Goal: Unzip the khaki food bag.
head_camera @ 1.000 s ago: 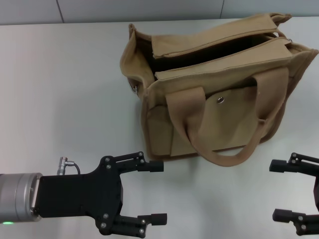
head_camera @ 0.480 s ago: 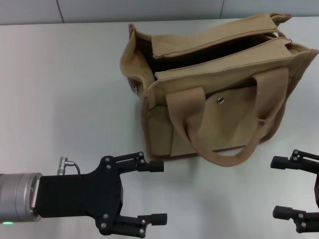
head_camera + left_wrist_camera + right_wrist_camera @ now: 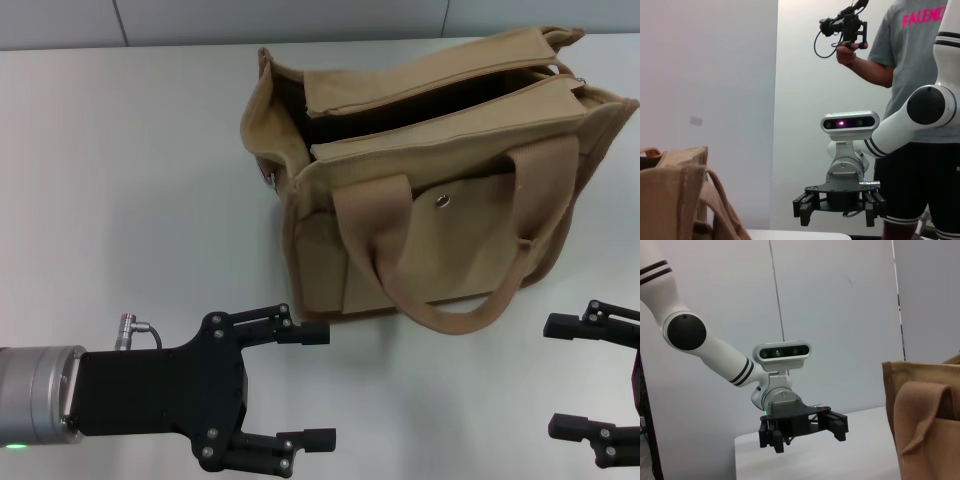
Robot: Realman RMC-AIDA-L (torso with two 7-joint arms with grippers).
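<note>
Head view: left gripper (image 3: 318, 385) wide open, empty

Robotics lab: bare white table (image 3: 120, 180), plain wall panels (image 3: 840, 315), operator (image 3: 920, 100) holding a camera rig (image 3: 845, 27).

From my head view, the right gripper (image 3: 556, 379) is cut off by the picture's right edge, leaving only its two fingertips and part of the frame. The left arm runs off the left edge behind the left gripper (image 3: 318, 386). Inside the khaki food bag (image 3: 440, 225) the gap is too dark to see anything. In my left wrist view a bystander (image 3: 910, 75) is cropped at the head.
</note>
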